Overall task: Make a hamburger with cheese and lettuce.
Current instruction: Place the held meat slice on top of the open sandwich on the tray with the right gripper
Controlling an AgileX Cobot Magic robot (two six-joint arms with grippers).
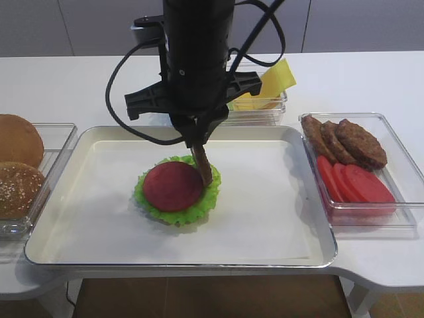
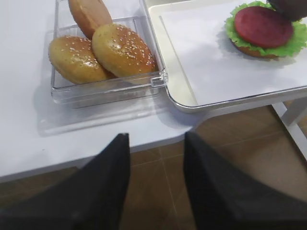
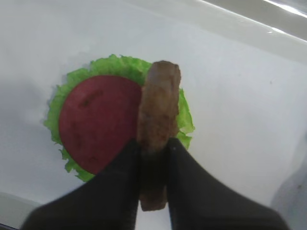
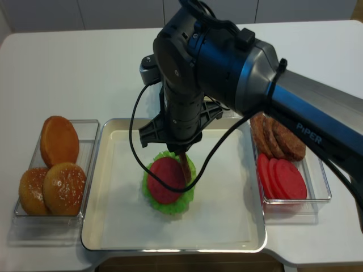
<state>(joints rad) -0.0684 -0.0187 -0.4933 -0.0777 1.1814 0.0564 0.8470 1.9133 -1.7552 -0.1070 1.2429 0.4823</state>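
The hamburger (image 1: 173,187) sits mid-tray as a low stack: ruffled green lettuce (image 1: 175,215) with a red round slice (image 3: 98,122) on top. In the left wrist view a tan bun base (image 2: 252,51) shows under the leaf. My right gripper (image 3: 154,146) is shut on a brown patty (image 3: 158,108), held on edge. The patty's lower end is down at the red slice's right rim. Yellow cheese (image 1: 275,79) stands in a clear box behind the tray, partly hidden by the arm. My left gripper (image 2: 157,139) is open and holds nothing, off the table's front-left edge above the floor.
A metal tray (image 1: 291,225) lined with white paper holds the stack. To its left, a clear box holds sesame buns (image 1: 20,172). On the right, another box holds loose patties (image 1: 351,142) and red slices (image 1: 354,182). The right arm's black body (image 4: 193,73) hangs over the tray's back half.
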